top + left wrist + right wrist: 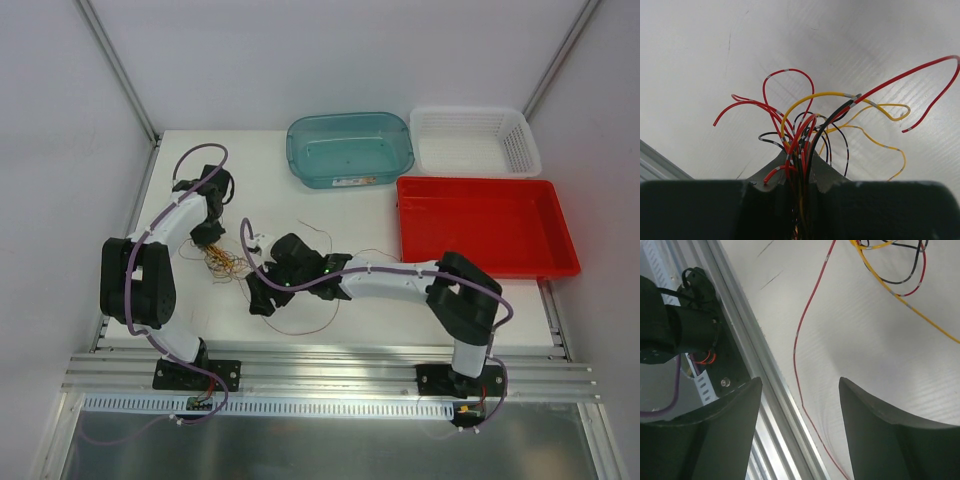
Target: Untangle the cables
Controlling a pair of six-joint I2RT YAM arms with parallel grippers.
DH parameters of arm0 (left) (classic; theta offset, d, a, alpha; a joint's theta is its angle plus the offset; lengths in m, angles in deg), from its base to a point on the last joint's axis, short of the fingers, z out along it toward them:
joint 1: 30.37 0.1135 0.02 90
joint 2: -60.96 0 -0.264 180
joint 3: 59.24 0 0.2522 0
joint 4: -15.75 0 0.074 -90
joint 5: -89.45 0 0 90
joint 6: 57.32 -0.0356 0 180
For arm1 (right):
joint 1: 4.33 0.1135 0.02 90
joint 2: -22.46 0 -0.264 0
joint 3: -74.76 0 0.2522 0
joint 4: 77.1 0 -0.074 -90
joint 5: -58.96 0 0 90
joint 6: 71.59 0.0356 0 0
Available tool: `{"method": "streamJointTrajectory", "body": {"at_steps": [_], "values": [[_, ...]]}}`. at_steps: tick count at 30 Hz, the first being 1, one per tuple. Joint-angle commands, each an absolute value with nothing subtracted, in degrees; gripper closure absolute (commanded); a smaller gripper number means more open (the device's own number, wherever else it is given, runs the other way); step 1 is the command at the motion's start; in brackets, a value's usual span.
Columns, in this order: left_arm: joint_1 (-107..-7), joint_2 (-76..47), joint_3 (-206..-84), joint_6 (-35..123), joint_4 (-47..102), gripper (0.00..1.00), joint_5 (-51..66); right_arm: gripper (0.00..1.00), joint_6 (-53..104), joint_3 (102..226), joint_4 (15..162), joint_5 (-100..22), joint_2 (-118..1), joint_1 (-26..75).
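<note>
While the left gripper [800, 167] is clamped down on a whole sheaf of the cables [801, 145], the tangle is plainly not undone: red, yellow and black strands spring out of the shut jaws in crossing loops. Location: over the table [400, 325], well to the left of the red tray [487, 225], one thin red strand reaching its left edge. Right gripper [799, 382]: jaws spread wide, holding nothing, low over the surface between the sheaf and the red tray. A single red wire [796, 342] lies flat beneath the gap between those jaws; one end runs off toward the other strands, and I cannot tell whether it is free of them. Risks, as I judge them. (1) The wire is hair-fine and flat on the surface, so a close could pass over it, or scrape the table and catch nothing. (2) If the wire is threaded through the sheaf, drawing it toward the red tray would cinch the knot rather than loosen it. (3) The left jaws hold many strands at once, so pressure on each is probably uneven; a firm pull could strip out several together. (4) The loops are springy and stand proud of the table; one could hook on the right gripper and be dragged along unnoticed.
</note>
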State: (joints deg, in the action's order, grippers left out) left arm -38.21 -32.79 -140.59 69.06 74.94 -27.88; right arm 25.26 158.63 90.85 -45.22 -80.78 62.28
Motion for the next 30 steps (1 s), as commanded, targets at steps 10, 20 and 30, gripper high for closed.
{"method": "streamJointTrajectory", "body": {"at_steps": [10, 20, 30], "values": [[-38.28, -32.64, -142.79, 67.84, 75.48, 0.97, -27.35, 0.91, 27.20, 164.12, 98.28, -48.97, -89.69, 63.26], [-37.67, -33.26, -142.61, 68.19, 75.48, 0.89, -30.25, 0.99, 19.99, 152.78, 85.29, -46.42, -69.84, 64.23], [-36.44, -34.75, -142.70, 68.28, 75.56, 0.87, -31.22, 0.99, 14.46, 149.34, 72.18, -41.07, -49.53, 64.32]]}}
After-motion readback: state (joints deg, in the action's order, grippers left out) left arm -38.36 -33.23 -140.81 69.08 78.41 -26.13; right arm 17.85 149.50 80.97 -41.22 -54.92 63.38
